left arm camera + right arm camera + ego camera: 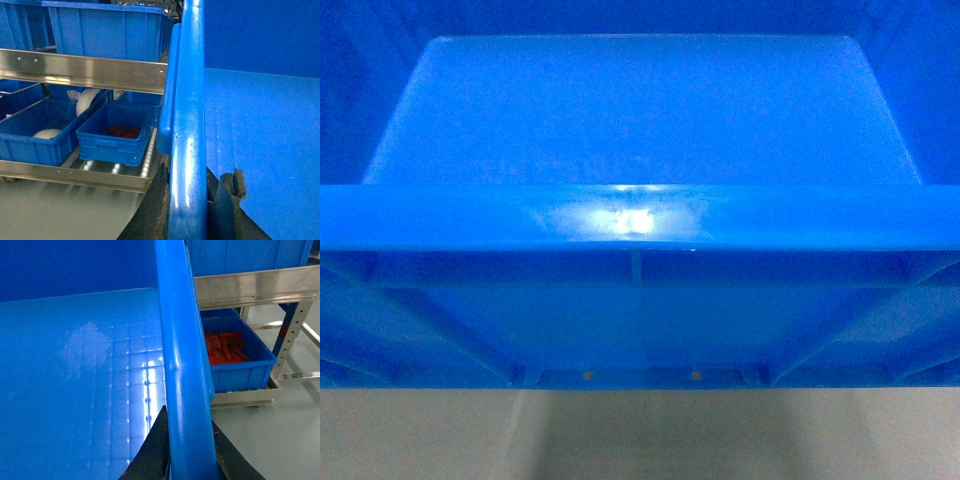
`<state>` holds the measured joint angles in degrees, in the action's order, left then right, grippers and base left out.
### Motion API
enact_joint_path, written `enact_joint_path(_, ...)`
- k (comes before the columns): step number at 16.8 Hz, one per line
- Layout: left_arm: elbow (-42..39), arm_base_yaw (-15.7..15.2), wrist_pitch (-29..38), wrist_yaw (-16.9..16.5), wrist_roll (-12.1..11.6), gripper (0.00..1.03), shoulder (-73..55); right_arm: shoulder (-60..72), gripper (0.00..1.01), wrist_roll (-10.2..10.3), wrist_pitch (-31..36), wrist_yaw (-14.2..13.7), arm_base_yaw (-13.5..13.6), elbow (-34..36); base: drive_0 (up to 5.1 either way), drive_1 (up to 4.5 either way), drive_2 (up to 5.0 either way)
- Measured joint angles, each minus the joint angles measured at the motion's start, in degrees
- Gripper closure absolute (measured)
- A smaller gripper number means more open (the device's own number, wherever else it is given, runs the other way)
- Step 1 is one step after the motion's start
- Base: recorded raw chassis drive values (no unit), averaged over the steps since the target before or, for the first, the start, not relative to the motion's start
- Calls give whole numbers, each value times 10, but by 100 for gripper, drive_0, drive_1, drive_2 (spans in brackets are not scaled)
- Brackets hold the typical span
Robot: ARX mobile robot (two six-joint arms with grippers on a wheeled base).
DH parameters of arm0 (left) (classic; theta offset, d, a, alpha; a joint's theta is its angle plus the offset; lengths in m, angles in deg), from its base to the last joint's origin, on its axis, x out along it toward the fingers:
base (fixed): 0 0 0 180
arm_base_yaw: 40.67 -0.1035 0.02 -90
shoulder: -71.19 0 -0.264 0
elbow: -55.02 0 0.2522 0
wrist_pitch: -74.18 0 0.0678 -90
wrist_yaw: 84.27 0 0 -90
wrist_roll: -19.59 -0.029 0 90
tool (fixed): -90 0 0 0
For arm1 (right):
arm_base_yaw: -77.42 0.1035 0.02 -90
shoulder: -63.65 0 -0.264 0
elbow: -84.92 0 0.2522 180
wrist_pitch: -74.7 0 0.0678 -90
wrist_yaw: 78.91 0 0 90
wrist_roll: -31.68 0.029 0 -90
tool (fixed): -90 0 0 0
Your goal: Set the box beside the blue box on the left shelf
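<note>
Left wrist-mounted view: box [187, 165] rim clamped between left end effector [187, 200] fingers.

The box [640, 215] is glossy blue plastic — smooth floor, glare on its rolled rim. The shelf [125, 167] has brushed, shiny metal rails and small white plastic rollers — the floor [280, 440] looks smooth, matt grey

support: silver metal flow rack [85, 70] with white roller tracks [148, 152] | lower level: small blue plastic bin with red contents [116, 136] right, blue plastic bin with white rounded item [35, 132] left | upper level: large blue ribbed crate [107, 30] | below: grey floor [65, 212]
</note>
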<state>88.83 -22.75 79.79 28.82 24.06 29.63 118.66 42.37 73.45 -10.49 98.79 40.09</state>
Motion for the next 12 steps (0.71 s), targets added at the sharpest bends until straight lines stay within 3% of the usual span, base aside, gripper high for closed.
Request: enact_joint_path(12, 0, 0, -1, 0, 0, 93, 0, 0, 91, 0, 0, 0, 0, 0, 0, 0, 0)
